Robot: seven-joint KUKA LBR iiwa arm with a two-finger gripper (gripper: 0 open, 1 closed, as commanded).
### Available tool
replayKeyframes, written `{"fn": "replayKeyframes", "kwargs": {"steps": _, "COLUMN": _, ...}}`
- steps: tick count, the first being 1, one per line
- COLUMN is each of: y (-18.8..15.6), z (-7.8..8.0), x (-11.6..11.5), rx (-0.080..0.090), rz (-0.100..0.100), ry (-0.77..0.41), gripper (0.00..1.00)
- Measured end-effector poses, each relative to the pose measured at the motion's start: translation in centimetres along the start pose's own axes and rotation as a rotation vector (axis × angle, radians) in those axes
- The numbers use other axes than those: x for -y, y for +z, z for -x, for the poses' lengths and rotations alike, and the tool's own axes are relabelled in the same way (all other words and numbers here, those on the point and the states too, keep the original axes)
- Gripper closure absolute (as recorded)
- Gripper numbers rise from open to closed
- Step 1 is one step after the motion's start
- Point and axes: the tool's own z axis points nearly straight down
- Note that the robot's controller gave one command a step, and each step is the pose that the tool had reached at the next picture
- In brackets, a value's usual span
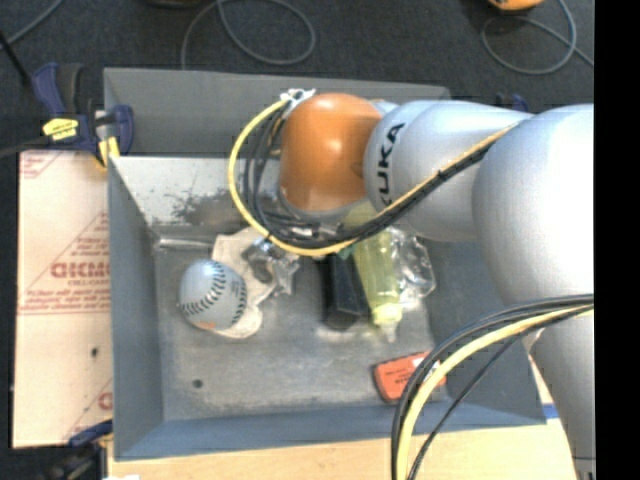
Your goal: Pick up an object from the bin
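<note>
**Approach stage of a pick — nothing lifted yet.** The end effector (272,266) sits low in the middle of the bin (290,363), beneath the arm's orange wrist cover (318,163). Whether it is apart or together cannot be told, and nothing is seen clamped in it. Toward the view's left, just beside it, is a grey-white stitched ball (212,294) resting on a pale crumpled scrap (248,320). Toward the view's right, near it, is a black block (340,290). The ball, being round, has no long axis. The block's long axis runs from the far wall to the near wall. A yellow-green bottle (378,278) in clear wrap lies alongside, parallel to it, narrow end toward the near wall. An orange packet (398,373) lies well apart. Judged next move — settle on one candidate, centre over it, and close across its short dimension.
</note>
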Motion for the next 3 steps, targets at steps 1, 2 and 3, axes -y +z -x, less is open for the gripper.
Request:
{"fn": "replayKeyframes", "kwargs": {"steps": 1, "y": -0.3, "z": -0.1, "x": -0.1, "rx": -0.001, "rz": 0.001, "ry": 0.000, "gripper": 1.00}}
{"fn": "replayKeyframes", "kwargs": {"steps": 2, "y": -2.3, "z": -0.2, "x": -0.2, "rx": -0.005, "rz": 0.004, "ry": 0.001, "gripper": 1.00}}
{"fn": "replayKeyframes", "kwargs": {"steps": 3, "y": -4.2, "z": 0.0, "x": -0.1, "rx": 0.002, "rz": 0.000, "ry": 0.002, "gripper": 1.00}}
